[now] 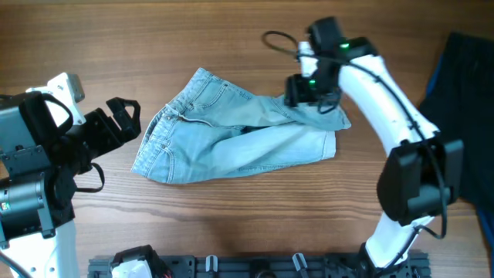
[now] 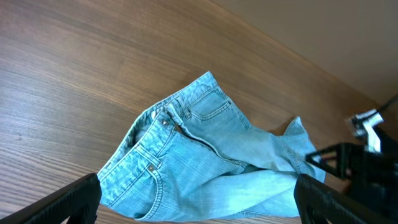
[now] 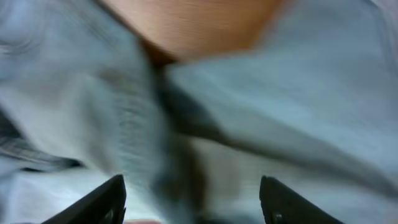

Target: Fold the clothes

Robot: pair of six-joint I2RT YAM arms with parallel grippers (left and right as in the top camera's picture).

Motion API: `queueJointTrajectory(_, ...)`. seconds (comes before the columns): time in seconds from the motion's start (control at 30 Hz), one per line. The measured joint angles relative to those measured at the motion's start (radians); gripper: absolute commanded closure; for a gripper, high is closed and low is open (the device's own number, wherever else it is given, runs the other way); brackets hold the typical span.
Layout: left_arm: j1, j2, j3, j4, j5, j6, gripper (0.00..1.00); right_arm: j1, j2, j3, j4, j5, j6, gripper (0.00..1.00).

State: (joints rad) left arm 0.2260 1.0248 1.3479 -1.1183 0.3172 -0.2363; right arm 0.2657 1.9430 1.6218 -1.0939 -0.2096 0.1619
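The light blue denim shorts point(image 1: 231, 139) lie crumpled in the middle of the table, waistband at the left, one leg folded over the other. They also show in the left wrist view point(image 2: 205, 162). My left gripper point(image 1: 123, 120) is open and empty, left of the waistband and above the table; its fingers point(image 2: 196, 199) frame the shorts. My right gripper point(image 1: 309, 96) is at the shorts' upper right corner, low over the cloth. Its fingers point(image 3: 193, 202) are spread with blurred denim point(image 3: 280, 124) between and below them.
A dark navy cloth point(image 1: 467, 100) lies at the right edge of the table. A black cable point(image 1: 279, 42) runs over the right arm. Bare wood shows in front of the shorts and at the far left.
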Motion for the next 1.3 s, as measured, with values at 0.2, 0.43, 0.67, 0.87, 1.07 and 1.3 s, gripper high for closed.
queueJointTrajectory(0.2,0.0,0.0,0.0,0.0,0.0,0.0,0.0,-0.026,-0.001,0.0,-0.153,0.0,0.017,0.19)
queueJointTrajectory(0.43,0.0,0.0,0.0,0.0,0.0,0.0,0.0,-0.017,-0.01,-0.077,-0.054,0.021,0.013,0.23)
queueJointTrajectory(0.67,0.0,0.002,0.0,0.004,0.0,0.0,0.0,0.025,-0.012,-0.257,0.25,0.139,-0.008,0.88)
queueJointTrajectory(0.87,0.0,0.026,0.0,0.004,0.0,0.0,0.0,0.029,-0.034,-0.1,0.297,0.191,-0.089,0.96)
queueJointTrajectory(1.07,0.0,0.048,0.0,0.006,0.015,0.0,0.0,0.039,-0.13,0.071,0.547,0.135,-0.136,0.7)
queueJointTrajectory(1.3,0.0,0.063,0.0,-0.058,0.032,0.0,0.0,0.04,-0.127,0.08,0.194,0.114,-0.168,0.27)
